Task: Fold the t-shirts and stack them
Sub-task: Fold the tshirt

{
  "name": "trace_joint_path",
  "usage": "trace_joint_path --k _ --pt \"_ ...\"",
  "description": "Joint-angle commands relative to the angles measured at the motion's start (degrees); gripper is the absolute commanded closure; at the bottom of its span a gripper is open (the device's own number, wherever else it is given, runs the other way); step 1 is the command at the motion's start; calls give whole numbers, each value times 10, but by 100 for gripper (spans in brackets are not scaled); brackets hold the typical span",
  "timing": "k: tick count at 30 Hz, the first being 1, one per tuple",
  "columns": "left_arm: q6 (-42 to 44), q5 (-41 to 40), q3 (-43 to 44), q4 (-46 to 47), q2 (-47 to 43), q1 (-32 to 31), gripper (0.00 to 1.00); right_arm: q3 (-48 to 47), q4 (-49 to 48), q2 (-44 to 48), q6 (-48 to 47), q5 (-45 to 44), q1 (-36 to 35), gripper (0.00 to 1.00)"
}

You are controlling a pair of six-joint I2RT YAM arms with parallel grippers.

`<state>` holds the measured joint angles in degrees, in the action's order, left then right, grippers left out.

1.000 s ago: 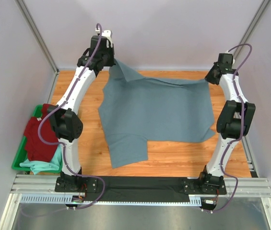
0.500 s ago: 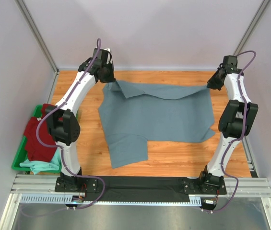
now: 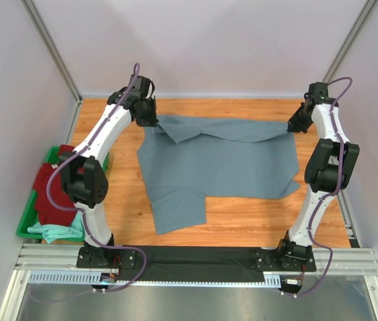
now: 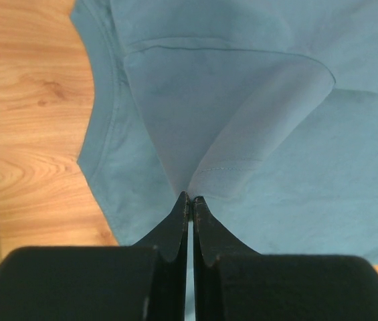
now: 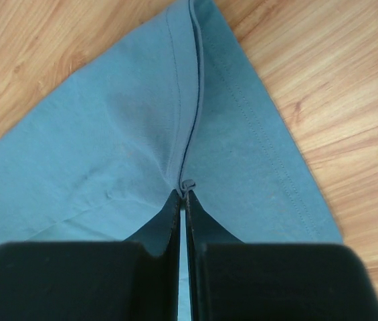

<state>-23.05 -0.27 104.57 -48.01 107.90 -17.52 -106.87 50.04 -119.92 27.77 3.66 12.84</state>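
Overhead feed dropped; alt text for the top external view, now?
The left claw and right claw each pinch the far edge of a grey-blue t-shirt spread on the wooden table, the left at a folded-over flap, the right at the far right corner. At the table's left, a green bin holds a dark red t-shirt and a mint-green t-shirt.

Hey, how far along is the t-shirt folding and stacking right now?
Done: nothing is folded or stacked yet. In hand: the grey-blue t-shirt lies spread on the table, with the left end effector and the right end effector each shut on cloth at its far edge. Left: finish folding it, then fold and stack the dark red t-shirt and the mint-green t-shirt, both bunched in the green bin.
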Motion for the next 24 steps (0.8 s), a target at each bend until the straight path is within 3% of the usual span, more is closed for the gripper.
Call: trace_joint_path --k 1,15,19,21,22,24 --pt "-15 -2 -2 -22 -5 1 100 -10 4 -7 -15 -21 3 100" --pt "-29 8 -8 -45 36 1 100 -38 30 -44 -25 -36 14 100" --pt "-29 4 -21 -71 44 1 100 -45 51 -63 -39 -87 16 100" --pt "-32 4 -52 -65 29 2 78 -54 73 -68 -46 -109 17 99" --pt "-33 4 -84 -60 5 1 63 -54 72 -67 -50 -128 17 94" --pt "-34 -14 -112 -46 -43 1 56 -53 49 -55 -55 -136 17 83"
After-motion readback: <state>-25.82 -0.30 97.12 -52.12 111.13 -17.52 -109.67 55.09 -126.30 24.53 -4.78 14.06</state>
